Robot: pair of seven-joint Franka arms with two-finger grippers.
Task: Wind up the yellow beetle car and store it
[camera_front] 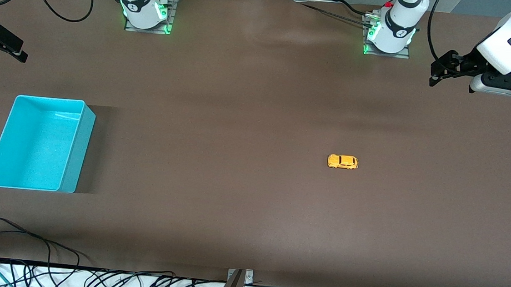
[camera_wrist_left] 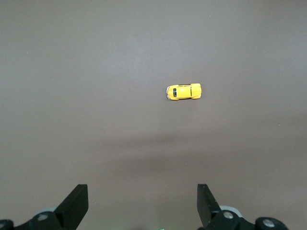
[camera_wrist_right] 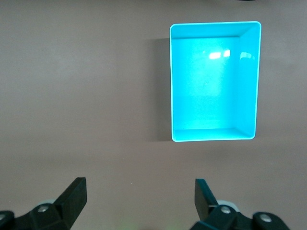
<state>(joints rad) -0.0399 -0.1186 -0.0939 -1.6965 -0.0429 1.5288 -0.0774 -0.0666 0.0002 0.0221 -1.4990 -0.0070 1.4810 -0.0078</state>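
Note:
The yellow beetle car (camera_front: pixel 342 162) stands on its wheels on the brown table, toward the left arm's end; it shows small in the left wrist view (camera_wrist_left: pixel 183 91). My left gripper (camera_front: pixel 441 69) hangs open and empty, high over the left arm's end of the table and well apart from the car; its fingers (camera_wrist_left: pixel 76 203) frame bare table. A turquoise bin (camera_front: pixel 79 148) stands empty at the right arm's end. My right gripper (camera_front: pixel 3 44) hovers open and empty at that end, and its wrist view looks down on the bin (camera_wrist_right: pixel 247 81).
The two arm bases (camera_front: pixel 145 5) (camera_front: pixel 389 31) stand along the table edge farthest from the front camera. Loose cables (camera_front: pixel 24 239) and a metal bracket (camera_front: pixel 237 286) lie at the nearest edge. A wide stretch of bare table separates car and bin.

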